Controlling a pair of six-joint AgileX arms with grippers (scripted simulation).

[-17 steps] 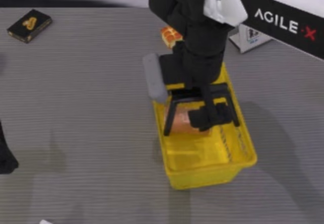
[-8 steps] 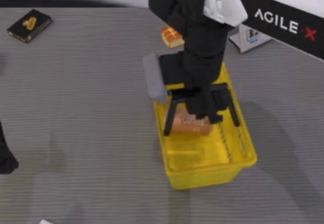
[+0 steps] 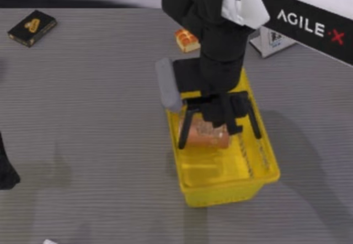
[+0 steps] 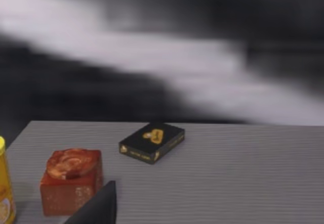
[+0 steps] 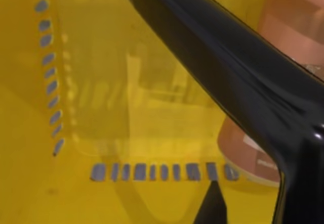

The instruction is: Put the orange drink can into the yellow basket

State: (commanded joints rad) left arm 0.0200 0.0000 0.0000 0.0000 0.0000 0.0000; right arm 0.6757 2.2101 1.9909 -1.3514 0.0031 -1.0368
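Observation:
The orange drink can (image 3: 207,135) lies on its side inside the yellow basket (image 3: 231,191), at the basket's far end under the raised black handle (image 3: 185,124). My right gripper (image 3: 222,122) hangs just above the can's right end with its fingers open and nothing between them. In the right wrist view the can (image 5: 298,27) shows behind the black handle (image 5: 228,67), resting on the basket floor (image 5: 101,82), and one dark fingertip (image 5: 212,206) is apart from it. My left arm (image 3: 6,172) stays parked at the table's left edge, its gripper open.
A bread bun (image 3: 186,39) lies just beyond the basket. A white sign stand (image 3: 271,39) is at the back right, a black box (image 3: 32,27) at the back left. The left wrist view shows a red-brown block (image 4: 71,181) near a yellow bottle (image 4: 4,183).
My right gripper has drawn back from the can towards the far side, so more of the can shows lying in the basket. The left arm has not moved.

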